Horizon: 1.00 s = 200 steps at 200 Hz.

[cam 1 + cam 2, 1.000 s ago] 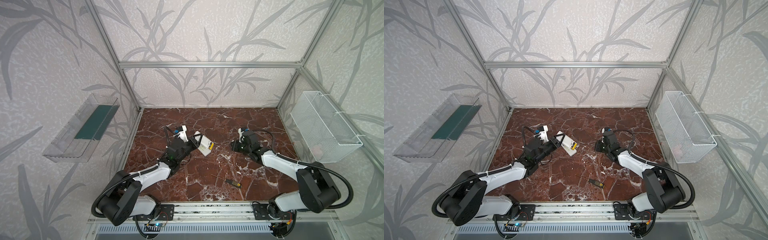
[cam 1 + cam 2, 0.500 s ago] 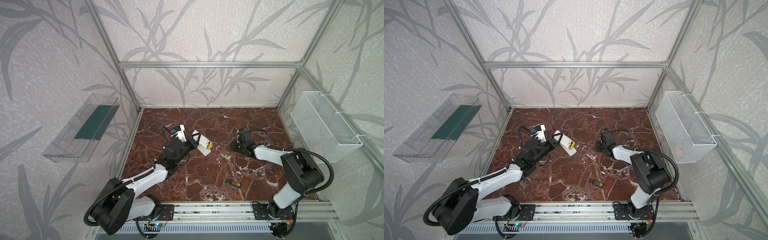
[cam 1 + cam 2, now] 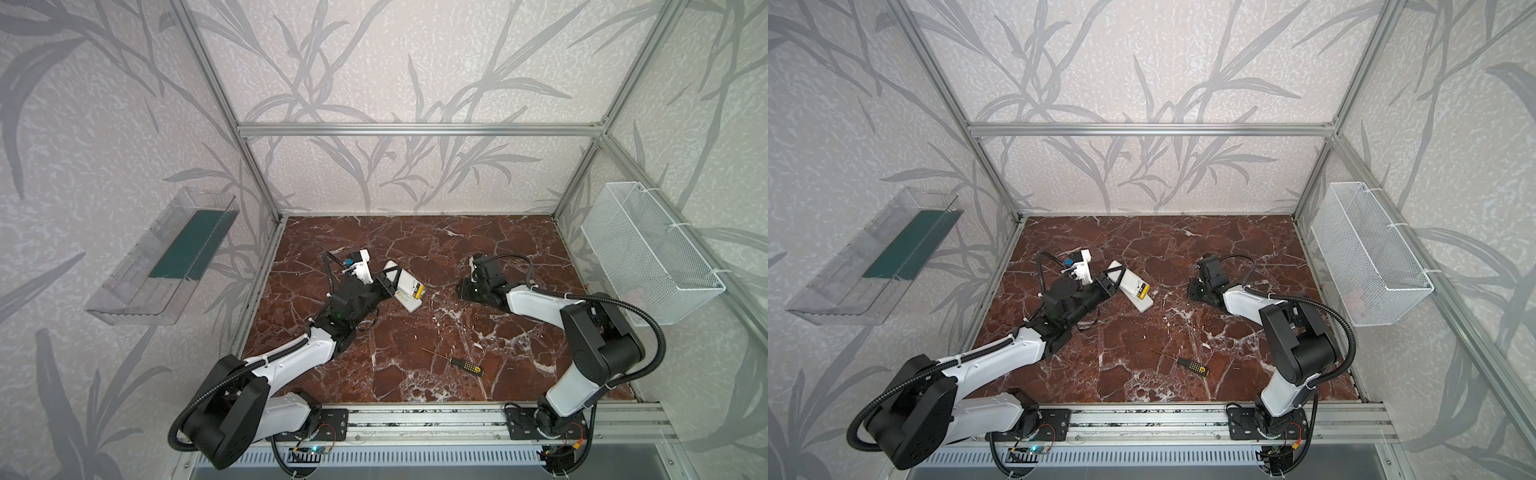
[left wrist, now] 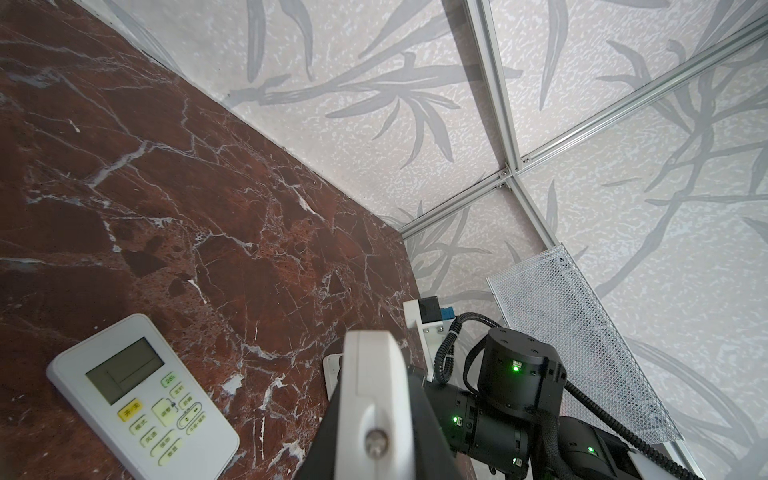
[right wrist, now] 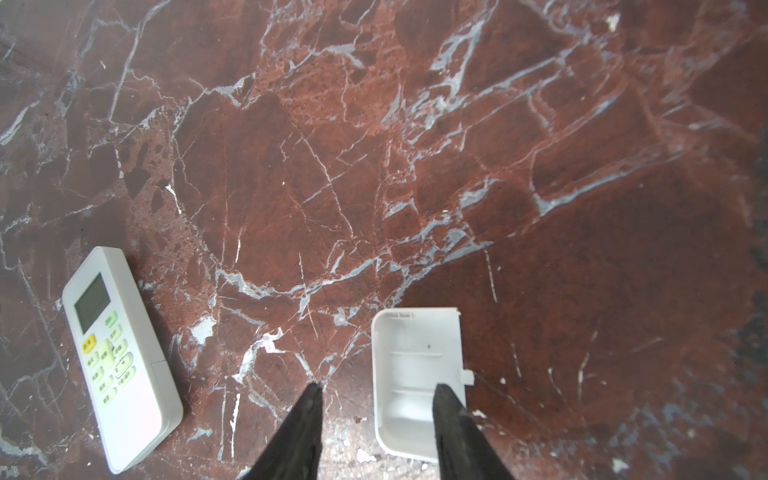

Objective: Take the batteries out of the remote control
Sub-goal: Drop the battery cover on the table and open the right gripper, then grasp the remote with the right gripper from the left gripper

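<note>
The cover [image 5: 415,353] is already off and lies inner side up on the table [image 3: 415,245]. It is under the right gripper [image 5: 377,385], whose jaws are seen spread, one finger over the cover and nothing pinched. The step in hand is therefore judged to be the pulling of the battery [image 3: 417,291]. It is seen in both top views as a yellow sliver in the open bay of the held remote [image 3: 406,281], which is pinched on edge by the left gripper [image 3: 390,279]. Next, the right gripper is to be carried across to the bay and closed on the slim battery, for which a fine, square approach is called for. Counted: two remotes, the second remote [image 4: 141,399] lying face up; one cover; one battery seen, a second cannot be told; one screwdriver [image 3: 467,365]; one basket [image 3: 648,266]; one tray [image 3: 162,266].
</note>
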Each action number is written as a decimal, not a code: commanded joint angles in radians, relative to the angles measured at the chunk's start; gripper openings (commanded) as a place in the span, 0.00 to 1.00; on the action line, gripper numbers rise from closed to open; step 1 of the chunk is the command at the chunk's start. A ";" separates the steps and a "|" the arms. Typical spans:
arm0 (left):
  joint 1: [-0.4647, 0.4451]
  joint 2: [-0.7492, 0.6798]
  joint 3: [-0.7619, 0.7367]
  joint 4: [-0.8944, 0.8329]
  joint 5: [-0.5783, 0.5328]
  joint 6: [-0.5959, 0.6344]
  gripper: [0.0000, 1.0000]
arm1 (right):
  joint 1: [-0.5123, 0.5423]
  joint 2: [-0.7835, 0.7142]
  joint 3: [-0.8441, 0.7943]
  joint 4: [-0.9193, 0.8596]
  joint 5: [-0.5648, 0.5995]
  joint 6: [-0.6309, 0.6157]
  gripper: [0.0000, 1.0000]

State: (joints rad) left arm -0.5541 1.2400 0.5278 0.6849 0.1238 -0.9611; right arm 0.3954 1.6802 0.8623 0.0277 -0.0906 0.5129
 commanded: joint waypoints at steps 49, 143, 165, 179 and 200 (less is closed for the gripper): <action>0.010 -0.022 0.009 -0.070 0.000 0.014 0.00 | 0.055 -0.208 -0.003 0.057 -0.293 -0.382 0.52; 0.008 -0.026 0.042 -0.088 0.115 0.077 0.00 | 0.284 -0.305 0.025 0.093 -0.369 -0.716 0.78; 0.008 -0.025 0.037 -0.065 0.130 0.075 0.00 | 0.293 -0.255 0.062 0.096 -0.348 -0.673 0.78; 0.008 -0.024 0.037 -0.059 0.139 0.072 0.00 | 0.296 -0.224 0.077 0.114 -0.333 -0.642 0.78; 0.008 -0.020 0.030 -0.049 0.142 0.068 0.00 | 0.305 -0.186 0.092 0.138 -0.326 -0.622 0.78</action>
State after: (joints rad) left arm -0.5488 1.2194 0.5377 0.5812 0.2424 -0.8982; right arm 0.6888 1.4609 0.9169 0.1188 -0.4370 -0.1421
